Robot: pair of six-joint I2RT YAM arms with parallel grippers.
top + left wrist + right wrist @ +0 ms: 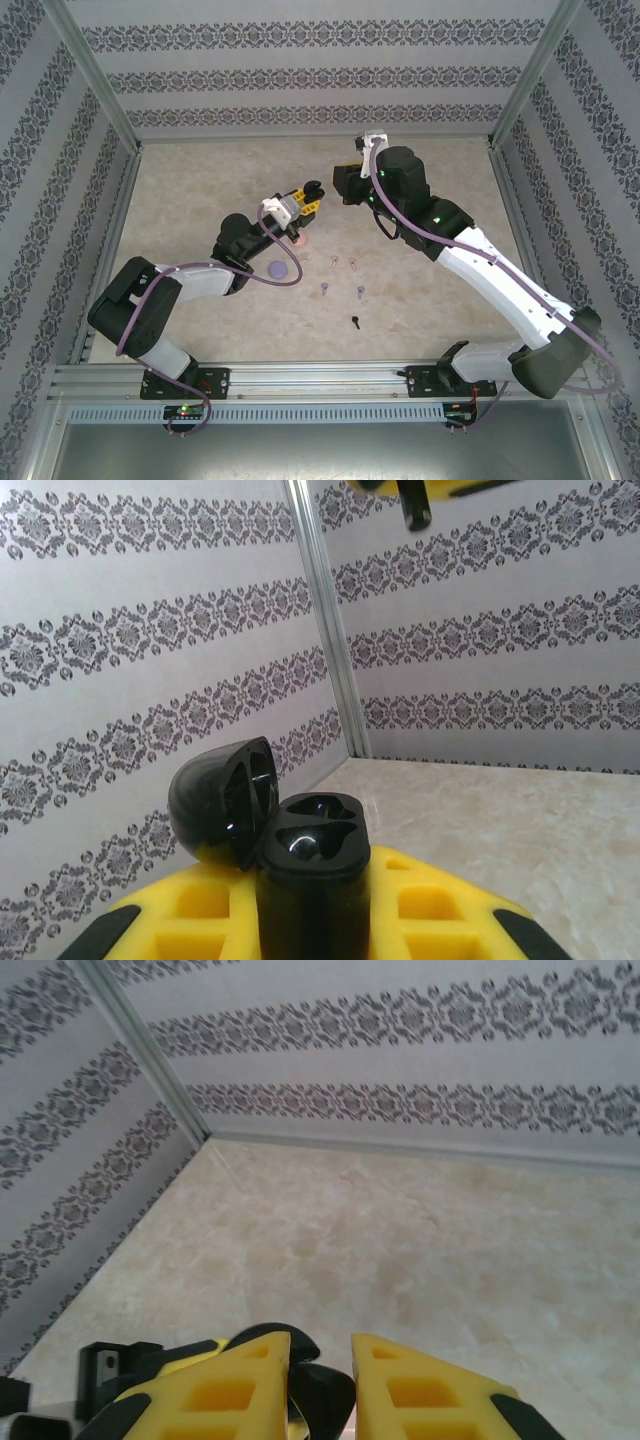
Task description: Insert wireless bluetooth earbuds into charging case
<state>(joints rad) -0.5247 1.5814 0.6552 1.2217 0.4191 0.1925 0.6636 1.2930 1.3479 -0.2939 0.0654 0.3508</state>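
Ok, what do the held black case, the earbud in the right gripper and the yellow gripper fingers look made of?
Black case, held in the left gripper: hard glossy plastic, probably; lid and wells show bright reflections.
Black earbud, pinched in the right gripper: smooth dark plastic by its look, too small to be sure.
Fingers: matte yellow plastic, perhaps printed, with recessed pockets.

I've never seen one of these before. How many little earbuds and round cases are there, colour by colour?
Pink earbuds: 2
Lilac earbuds: 2
Black earbuds: 2, one on the table, one in the right gripper
Lilac case: 1
Pink case: 1, partly hidden under the arm
Black case: 1, lid open, held in the left pincer
Total: 9
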